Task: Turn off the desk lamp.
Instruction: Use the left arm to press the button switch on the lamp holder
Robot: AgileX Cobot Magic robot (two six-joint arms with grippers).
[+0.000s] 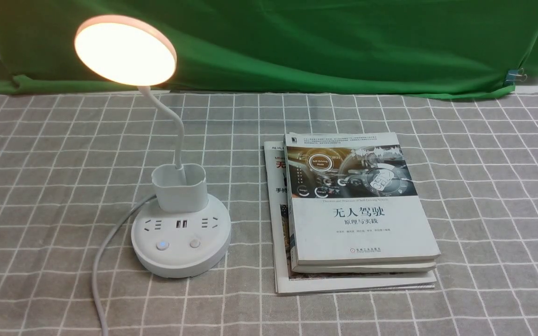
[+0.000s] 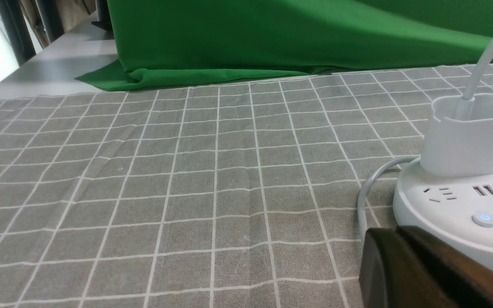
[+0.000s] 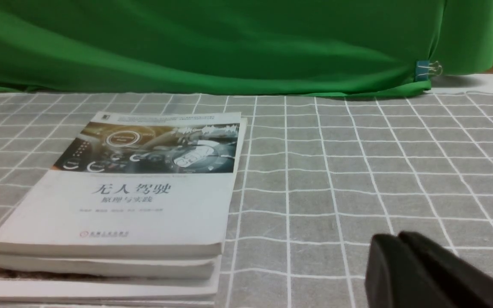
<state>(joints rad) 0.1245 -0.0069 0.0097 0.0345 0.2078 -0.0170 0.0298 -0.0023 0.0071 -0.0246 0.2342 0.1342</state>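
In the front view, your desk lamp [image 1: 180, 252] stands upright on the left part of the bench [image 1: 498, 210], between its left edge and the stack of books [image 1: 362, 224]. The round head [image 1: 124, 51] glows, and the left button [image 1: 162, 245] on the base shows blue light. The white cord [image 1: 105, 252] runs to the bench's near edge. A green cloth [image 1: 297, 42] hangs along the far edge.

In the left wrist view, you see the lamp's base and cup holder [image 2: 469, 137], with the dark left gripper [image 2: 394, 265] close to the camera; you cannot tell whether its jaws are spread or pressed together.

In the right wrist view, the books lie flat, apart from the right gripper [image 3: 400, 269]; you cannot tell its jaws' state either.
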